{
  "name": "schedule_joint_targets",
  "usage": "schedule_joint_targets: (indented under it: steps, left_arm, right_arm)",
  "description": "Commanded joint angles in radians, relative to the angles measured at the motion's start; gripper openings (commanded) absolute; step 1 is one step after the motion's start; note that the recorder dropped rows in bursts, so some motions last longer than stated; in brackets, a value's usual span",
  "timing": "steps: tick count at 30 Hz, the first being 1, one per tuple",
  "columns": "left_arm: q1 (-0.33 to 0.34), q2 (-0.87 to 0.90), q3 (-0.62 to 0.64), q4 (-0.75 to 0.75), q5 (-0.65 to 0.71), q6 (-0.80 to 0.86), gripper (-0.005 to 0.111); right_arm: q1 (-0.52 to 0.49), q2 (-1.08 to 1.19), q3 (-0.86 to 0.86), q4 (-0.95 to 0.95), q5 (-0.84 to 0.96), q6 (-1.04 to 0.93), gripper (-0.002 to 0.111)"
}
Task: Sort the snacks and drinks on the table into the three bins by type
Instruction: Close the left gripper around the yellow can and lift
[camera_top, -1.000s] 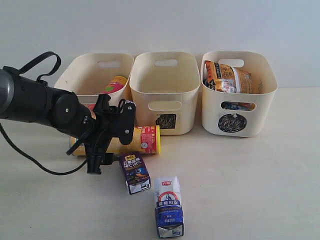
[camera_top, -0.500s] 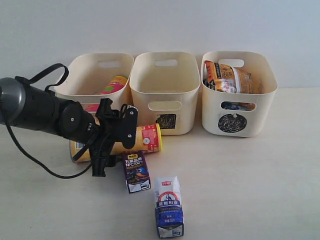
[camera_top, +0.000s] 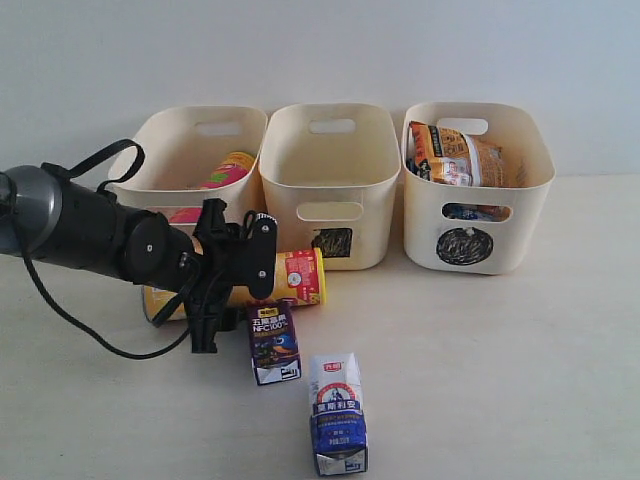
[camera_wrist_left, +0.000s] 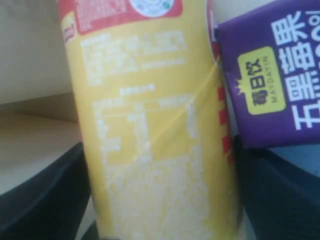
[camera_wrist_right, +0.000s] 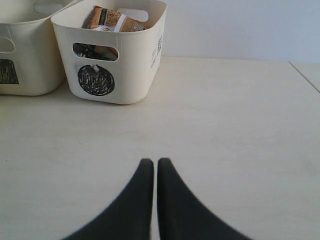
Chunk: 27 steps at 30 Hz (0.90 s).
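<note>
The yellow chip tube (camera_top: 290, 278) with the red band lies on its side on the table in front of the left bin (camera_top: 165, 150). My left gripper (camera_top: 232, 300) has closed on it, one finger on each side; up close the tube (camera_wrist_left: 150, 125) fills the gap between the fingers. The purple carton (camera_top: 273, 343) lies right beside the tube (camera_wrist_left: 272, 80). Nearer the front lies the white and blue carton (camera_top: 336, 412). The pink tube (camera_top: 228, 170) leans in the left bin. My right gripper (camera_wrist_right: 155, 162) is shut and empty over bare table.
The middle bin (camera_top: 330, 160), marked with a square, shows nothing inside. The circle bin (camera_top: 520, 190) holds the orange bag (camera_top: 460, 155), and a blue bag (camera_top: 470, 212) shows through its handle. The left bin's mark is hidden behind my arm.
My left arm has moved right and lower, bringing its fingers down around the yellow tube. The purple carton has turned a little; the other carton and the bins have not moved.
</note>
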Motion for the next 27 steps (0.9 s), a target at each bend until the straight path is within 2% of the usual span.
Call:
schedule_joint_targets:
  steps: [1,7,11,22,27]
  left_arm:
    - [-0.005,-0.003,0.003,-0.016,0.02,-0.064,0.004]
    - [-0.005,-0.044,0.003,-0.016,0.023,-0.124,0.004]
    - [-0.005,-0.086,0.003,-0.016,0.076,-0.138,0.004]
    - [-0.005,-0.215,0.005,-0.014,0.358,-0.161,0.004]
    - [-0.005,-0.296,0.005,-0.014,0.421,-0.208,0.004]
  right_arm:
    - [-0.007,-0.005,0.005,0.004,-0.007,0.0,0.0]
    - [-0.007,-0.005,0.005,0.004,-0.007,0.0,0.0]
    - [-0.007,-0.005,0.005,0.004,-0.007,0.0,0.0]
    - [-0.007,-0.005,0.005,0.004,-0.007,0.0,0.0]
    - [-0.007,-0.005,0.005,0.004,-0.007,0.0,0.0]
